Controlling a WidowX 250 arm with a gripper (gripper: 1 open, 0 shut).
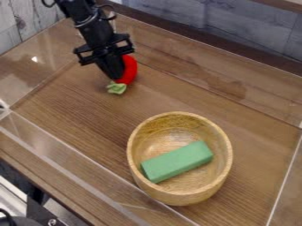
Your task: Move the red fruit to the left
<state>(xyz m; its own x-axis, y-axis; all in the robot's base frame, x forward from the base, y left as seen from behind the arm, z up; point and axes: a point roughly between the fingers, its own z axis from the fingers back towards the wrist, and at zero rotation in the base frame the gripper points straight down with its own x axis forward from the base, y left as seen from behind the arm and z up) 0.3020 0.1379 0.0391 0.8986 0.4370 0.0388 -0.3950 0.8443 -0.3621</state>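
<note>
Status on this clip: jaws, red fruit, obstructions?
Gripper jaws shut on red fruit, low over table. Wooden bowl with green block well clear.

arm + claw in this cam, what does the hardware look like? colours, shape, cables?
All black. The arm enters from the top left as a chunky, jointed segment with a matte finish. The claw is black too: a wider bracket-like body at the wrist, narrowing to slim fingers. No markings or logos are legible at this resolution, and thin black cables can be made out looping from the sides of the arm.
</note>
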